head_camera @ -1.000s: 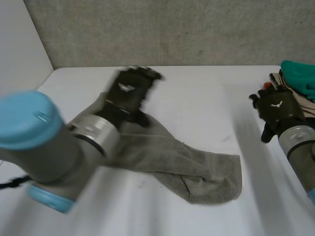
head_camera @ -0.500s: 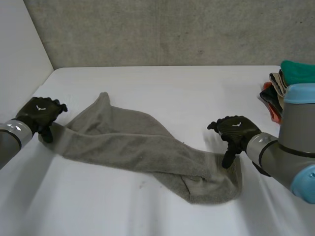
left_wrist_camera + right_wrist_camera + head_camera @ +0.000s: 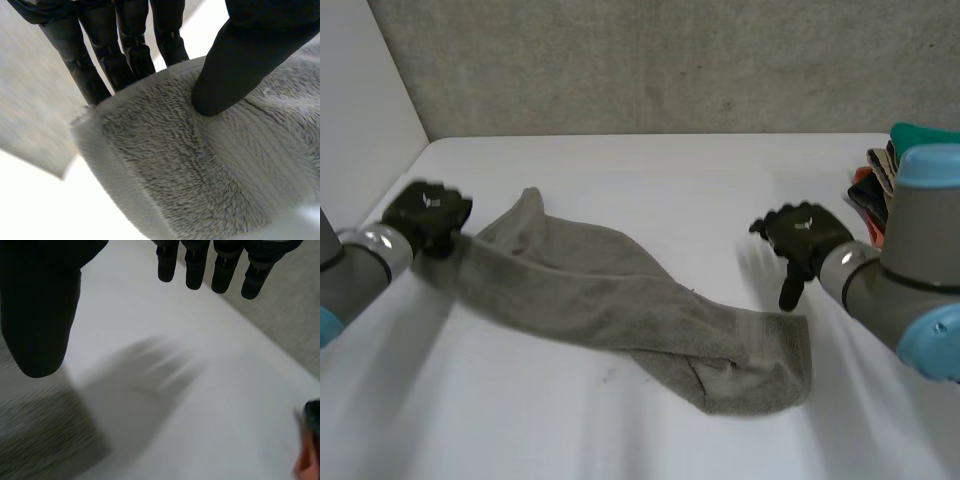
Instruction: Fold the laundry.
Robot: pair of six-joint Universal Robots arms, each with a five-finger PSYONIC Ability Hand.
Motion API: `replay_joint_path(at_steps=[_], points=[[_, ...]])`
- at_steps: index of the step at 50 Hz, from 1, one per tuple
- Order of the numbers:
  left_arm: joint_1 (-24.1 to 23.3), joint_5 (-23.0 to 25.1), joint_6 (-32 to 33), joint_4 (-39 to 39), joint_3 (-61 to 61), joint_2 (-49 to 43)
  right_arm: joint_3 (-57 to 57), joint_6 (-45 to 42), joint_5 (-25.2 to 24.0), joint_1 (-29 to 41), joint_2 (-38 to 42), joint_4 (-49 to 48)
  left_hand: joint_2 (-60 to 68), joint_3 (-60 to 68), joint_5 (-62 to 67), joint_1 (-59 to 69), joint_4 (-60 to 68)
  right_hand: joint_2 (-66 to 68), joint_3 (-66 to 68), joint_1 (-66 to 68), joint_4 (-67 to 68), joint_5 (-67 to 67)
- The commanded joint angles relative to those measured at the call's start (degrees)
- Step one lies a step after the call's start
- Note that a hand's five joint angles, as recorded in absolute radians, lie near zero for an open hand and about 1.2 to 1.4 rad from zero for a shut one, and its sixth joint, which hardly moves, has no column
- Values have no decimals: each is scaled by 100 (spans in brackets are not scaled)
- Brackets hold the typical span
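A smooth white table (image 3: 720, 190). A fuzzy grey terry towel (image 3: 620, 300) lies rumpled across it from ten o'clock to five o'clock; no neat fold looks made yet. A stack of folded cloths (image 3: 920, 150) sits at three o'clock. The left hand (image 3: 428, 212) pinches the towel's ten o'clock end; the right hand (image 3: 800, 235) hovers spread and empty near its four o'clock corner.

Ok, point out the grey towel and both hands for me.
grey towel (image 3: 620, 305), head view, its middle.
left hand (image 3: 428, 212), head view, back of the hand.
right hand (image 3: 804, 234), head view, back of the hand.
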Motion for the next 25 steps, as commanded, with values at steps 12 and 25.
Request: replay_joint_path(at_steps=[12,25], points=[[-727,66,-1873,1130,-41,2903,-2606,676,-1031,553,1500,1656,1163,1196,1372,1292,1149,-217,-208,-337,-217,-273],[-736,66,-2199,1711,-68,3176,-3757,1250,-455,658,2416,1612,1163,1196,1372,1292,1149,6783,6792,6663,6783,6727]])
